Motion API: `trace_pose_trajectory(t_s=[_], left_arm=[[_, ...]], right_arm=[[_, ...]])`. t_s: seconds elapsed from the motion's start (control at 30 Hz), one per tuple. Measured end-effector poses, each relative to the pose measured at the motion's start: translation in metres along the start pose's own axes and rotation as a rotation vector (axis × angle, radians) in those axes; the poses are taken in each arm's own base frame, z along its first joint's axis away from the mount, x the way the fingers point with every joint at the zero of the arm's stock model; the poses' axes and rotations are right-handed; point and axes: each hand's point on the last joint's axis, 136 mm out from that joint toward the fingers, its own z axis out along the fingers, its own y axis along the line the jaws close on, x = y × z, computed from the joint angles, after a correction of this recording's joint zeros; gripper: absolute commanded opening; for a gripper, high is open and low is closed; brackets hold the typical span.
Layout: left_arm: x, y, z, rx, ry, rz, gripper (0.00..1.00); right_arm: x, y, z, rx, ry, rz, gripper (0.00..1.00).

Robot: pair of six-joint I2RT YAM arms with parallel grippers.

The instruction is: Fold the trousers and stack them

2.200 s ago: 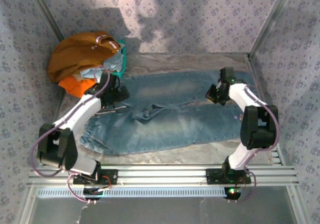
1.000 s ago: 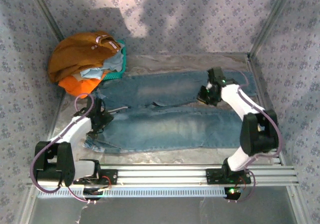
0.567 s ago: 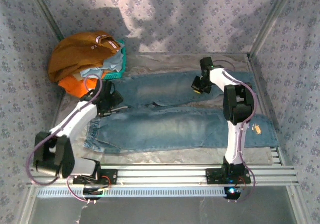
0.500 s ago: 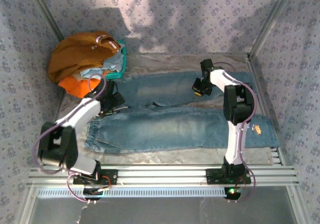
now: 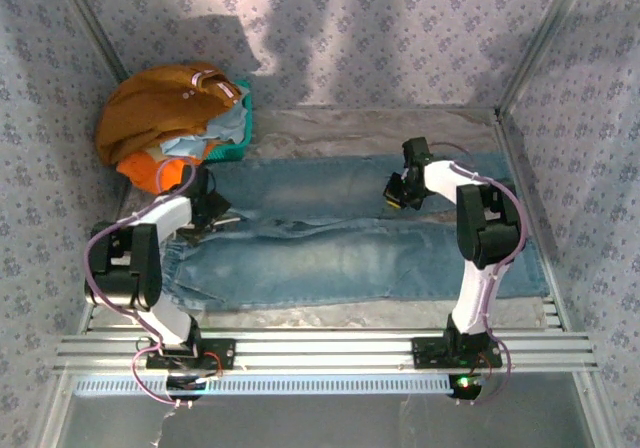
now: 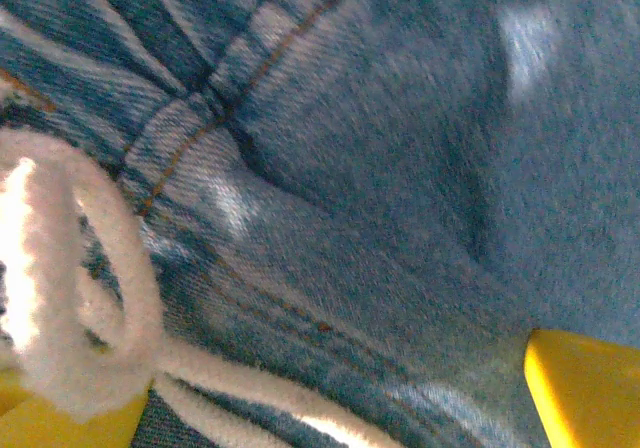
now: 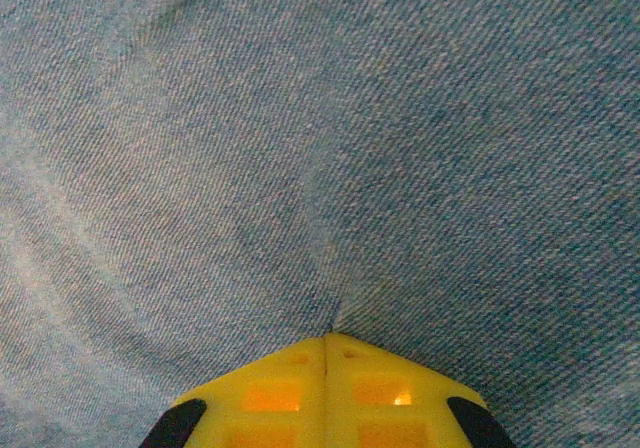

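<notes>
Surface: grey mottled table (image 5: 340, 126), bare strip at the back, aluminium rails (image 5: 320, 350) along the near edge. 3 walls in lilac flower-print cloth (image 5: 400, 28), metal posts in the corners.

The trousers (image 5: 340, 260) lie flat across the table, waist left, 2 legs side by side running right, hems near the right wall.

Back-left corner: a pile with a mustard-brown garment (image 5: 150, 108) on top, orange cloth (image 5: 145, 173) below and a teal basket (image 5: 238, 146) mostly buried.

Left gripper (image 5: 205, 208) sits at the waist end; the wrist view shows its fingers (image 6: 585, 388) spread wide over denim (image 6: 400, 168) and a white cord loop (image 6: 100, 298). That view is blurry.

Right gripper (image 5: 395, 196) is on the far leg, its tips (image 7: 327, 343) pressed together on denim (image 7: 300, 148). A small crease runs from the tips; can't tell if cloth is caught. The right arm hides part of the far leg.
</notes>
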Motion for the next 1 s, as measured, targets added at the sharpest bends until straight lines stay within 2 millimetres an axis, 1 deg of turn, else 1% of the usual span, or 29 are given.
trace_pose_trajectory(t_s=[0.07, 0.13, 0.27, 0.43, 0.5, 0.57, 0.67, 0.73, 0.8, 0.83, 0.9, 0.93, 1.0], left_arm=[[-0.007, 0.007, 0.0, -0.005, -0.007, -0.028, 0.98], [-0.01, 0.008, 0.001, -0.003, -0.006, -0.038, 0.99], [-0.009, 0.006, -0.001, 0.002, 0.006, -0.024, 1.0], [-0.006, 0.005, -0.004, 0.011, 0.029, 0.007, 1.0], [-0.006, 0.006, -0.011, 0.018, 0.033, 0.017, 0.99], [-0.007, 0.006, -0.022, 0.028, 0.024, 0.029, 1.0], [-0.007, -0.001, -0.041, 0.055, 0.009, 0.057, 1.0], [-0.005, -0.013, -0.05, 0.082, 0.003, 0.093, 1.0], [-0.001, -0.027, -0.057, 0.107, 0.001, 0.134, 1.0], [0.001, -0.034, -0.06, 0.119, 0.001, 0.152, 1.0], [0.006, -0.05, -0.062, 0.139, 0.004, 0.192, 1.0], [0.009, -0.059, -0.061, 0.146, 0.01, 0.211, 1.0], [0.016, -0.072, -0.056, 0.149, 0.025, 0.243, 1.0]], right_arm=[[0.002, 0.002, 0.0, -0.008, 0.008, -0.003, 0.0], [0.003, 0.004, 0.0, -0.014, 0.019, 0.0, 0.0], [0.001, 0.005, -0.003, -0.005, 0.034, 0.006, 0.0], [-0.006, 0.005, -0.015, 0.006, 0.037, 0.008, 0.0], [-0.006, 0.004, -0.022, 0.014, 0.029, 0.003, 0.0], [-0.008, 0.003, -0.032, 0.019, 0.017, -0.001, 0.0], [-0.02, -0.003, -0.044, 0.019, -0.008, 0.012, 0.0], [-0.037, -0.015, -0.049, 0.022, -0.031, 0.05, 0.0], [-0.058, -0.032, -0.051, 0.029, -0.054, 0.101, 0.0], [-0.07, -0.045, -0.05, 0.035, -0.066, 0.136, 0.0], [-0.084, -0.066, -0.045, 0.049, -0.074, 0.194, 0.0], [-0.089, -0.079, -0.041, 0.059, -0.071, 0.228, 0.0], [-0.09, -0.099, -0.035, 0.076, -0.057, 0.284, 0.0]])
